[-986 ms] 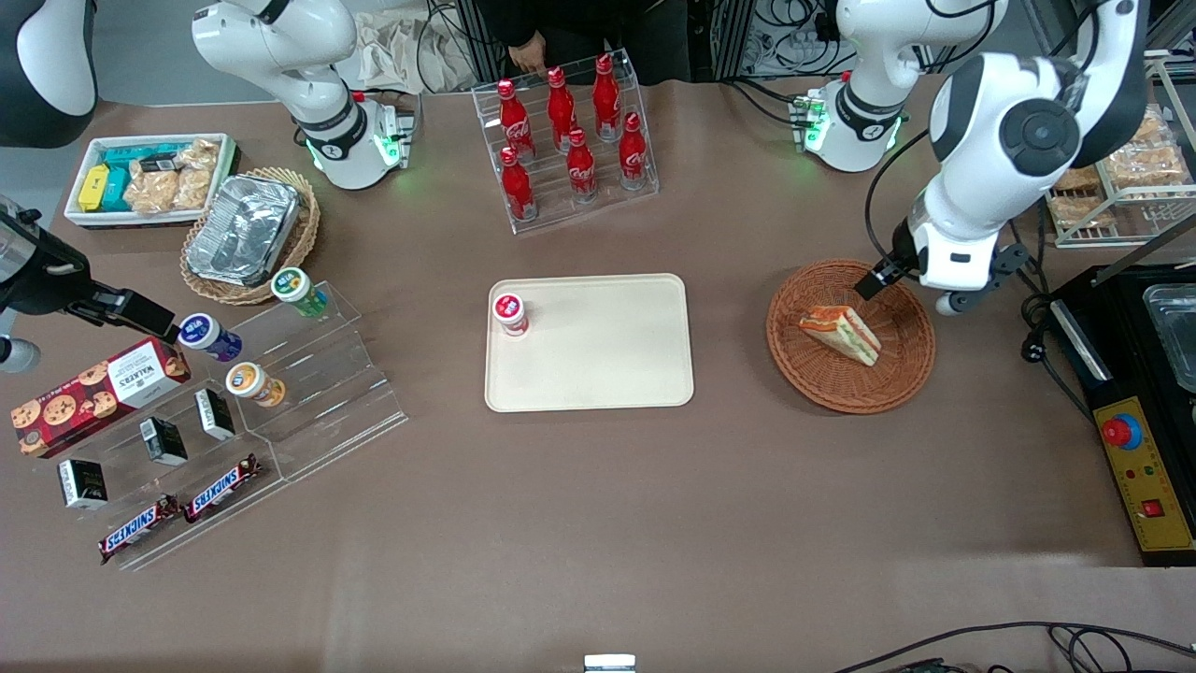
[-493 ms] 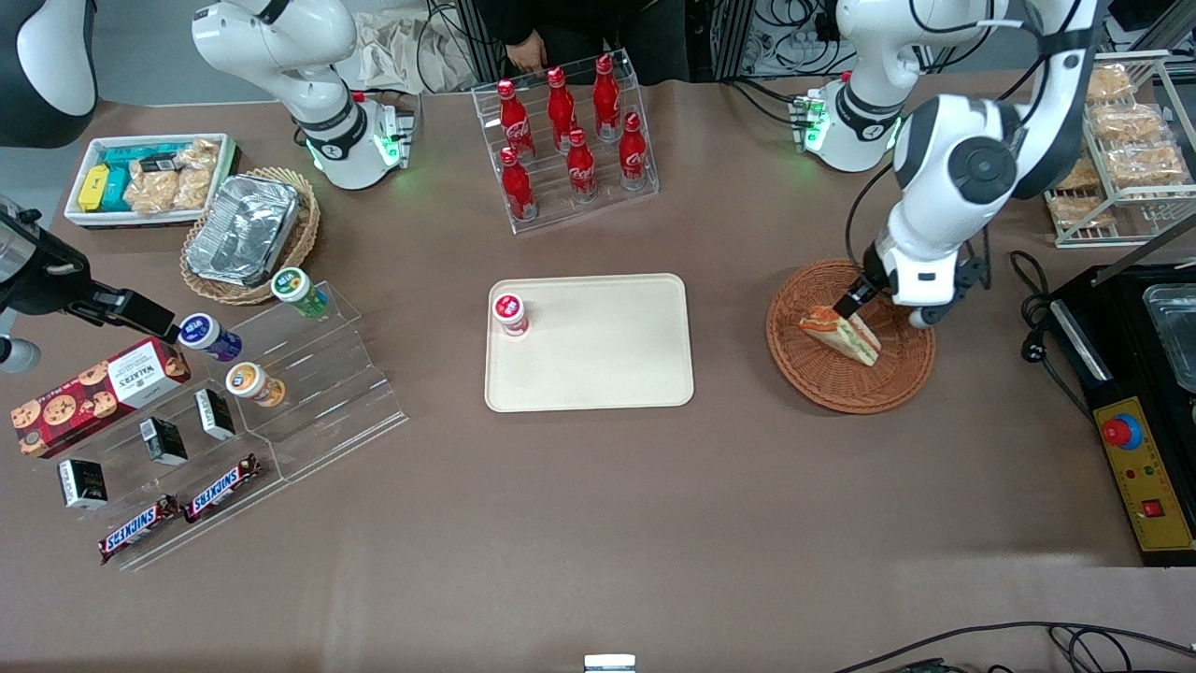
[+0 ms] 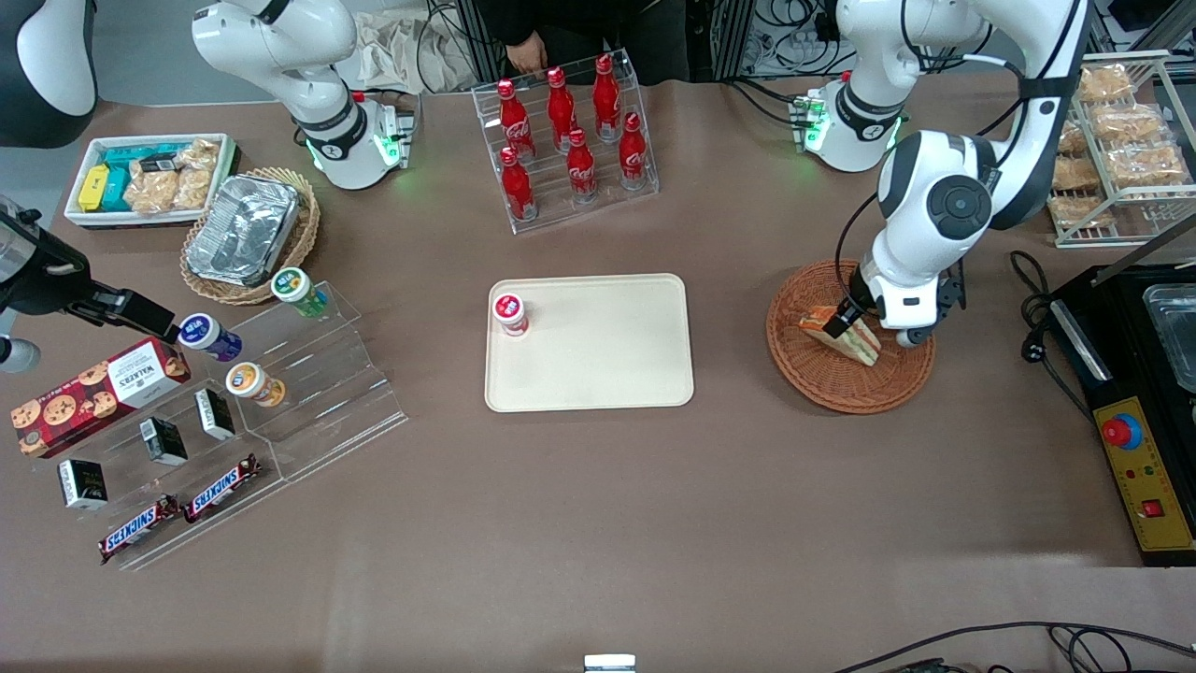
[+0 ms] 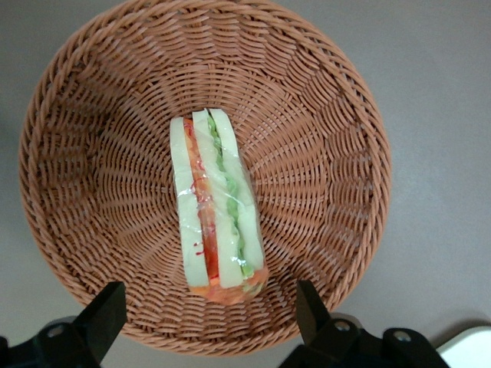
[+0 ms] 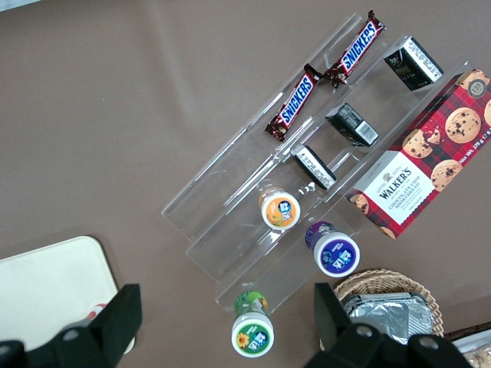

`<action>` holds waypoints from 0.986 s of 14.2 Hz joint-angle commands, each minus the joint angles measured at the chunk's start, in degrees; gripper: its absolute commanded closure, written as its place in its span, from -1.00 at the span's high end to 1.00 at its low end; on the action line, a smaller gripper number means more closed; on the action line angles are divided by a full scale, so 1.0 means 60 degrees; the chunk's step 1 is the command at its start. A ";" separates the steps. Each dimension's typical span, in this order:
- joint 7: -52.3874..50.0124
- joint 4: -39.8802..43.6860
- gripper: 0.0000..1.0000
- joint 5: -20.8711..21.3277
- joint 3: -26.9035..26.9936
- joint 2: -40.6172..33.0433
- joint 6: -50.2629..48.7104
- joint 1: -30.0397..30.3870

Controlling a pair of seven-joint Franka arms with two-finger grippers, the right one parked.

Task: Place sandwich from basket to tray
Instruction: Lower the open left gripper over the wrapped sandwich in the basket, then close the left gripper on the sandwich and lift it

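The sandwich [image 3: 858, 342] [image 4: 215, 211], a wrapped white-bread wedge with red, orange and green layers, lies in the round reddish-brown wicker basket [image 3: 822, 385] [image 4: 322, 138] toward the working arm's end of the table. My left gripper [image 3: 845, 322] [image 4: 209, 295] hangs low over the basket, directly above the sandwich. It is open, one black finger to either side of the sandwich's end and neither touching it. The cream tray [image 3: 598, 360] lies mid-table, beside the basket.
A small red-capped cup [image 3: 509, 314] stands in a tray corner. A rack of red cola bottles [image 3: 570, 131] is farther from the camera. A wire rack of bagged pastries [image 3: 1121, 159] and a black control box [image 3: 1145, 467] flank the basket. An acrylic snack stand [image 3: 252, 402] is toward the parked arm's end.
My left gripper has come down and nearer the camera, from above the basket's rim to over the sandwich. The sandwich has not moved.
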 commanded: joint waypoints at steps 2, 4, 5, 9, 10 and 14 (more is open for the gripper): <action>-0.0407 -0.0083 0.97 0.0071 0.0055 0.0305 0.0462 -0.0081; -0.0407 -0.0273 0.97 0.0071 0.0055 0.0319 0.0814 -0.0052; -0.0421 -0.0289 0.97 0.0071 0.0069 0.0406 0.0874 -0.0052; -0.0422 -0.0347 0.97 0.0071 0.0070 0.0685 0.1079 -0.0066; -0.0422 -0.0376 0.97 0.0071 0.0070 0.0715 0.1181 -0.0066; -0.0436 -0.0742 0.79 0.0071 0.0084 0.0773 0.1752 -0.0066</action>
